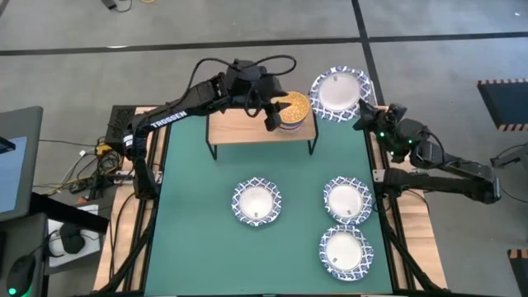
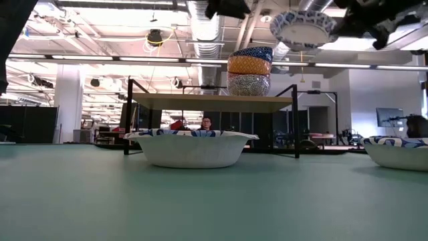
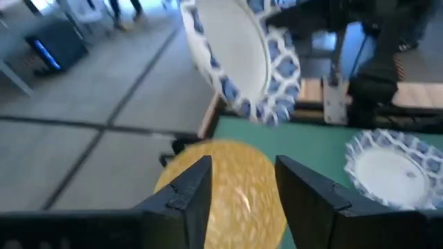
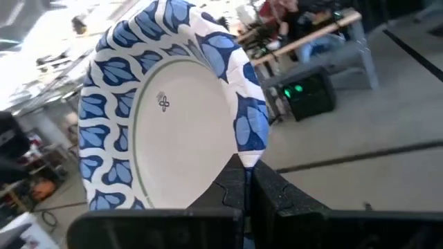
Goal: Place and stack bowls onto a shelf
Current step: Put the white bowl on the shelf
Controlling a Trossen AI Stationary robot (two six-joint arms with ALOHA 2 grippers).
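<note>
Nearest on the green tabletop sit three blue-rimmed white bowls. Beyond them, on the shelf, stands a stack of small bowls, yellow-orange uppermost; the left claw, fingers parted and empty, hovers above it, its arm lettered TROSSEN. Farthest, the right claw pinches the rim of a raised patterned bowl.

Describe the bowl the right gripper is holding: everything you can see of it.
The held bowl is wide and shallow, white inside with a blue lattice-patterned rim, and looks like thin paper. The right gripper is shut on its rim, pinching the edge between both fingers. It hangs in the air, tilted, off the table's far right corner, beside the shelf and higher than the stack of small bowls on it. Nothing else touches it.
</note>
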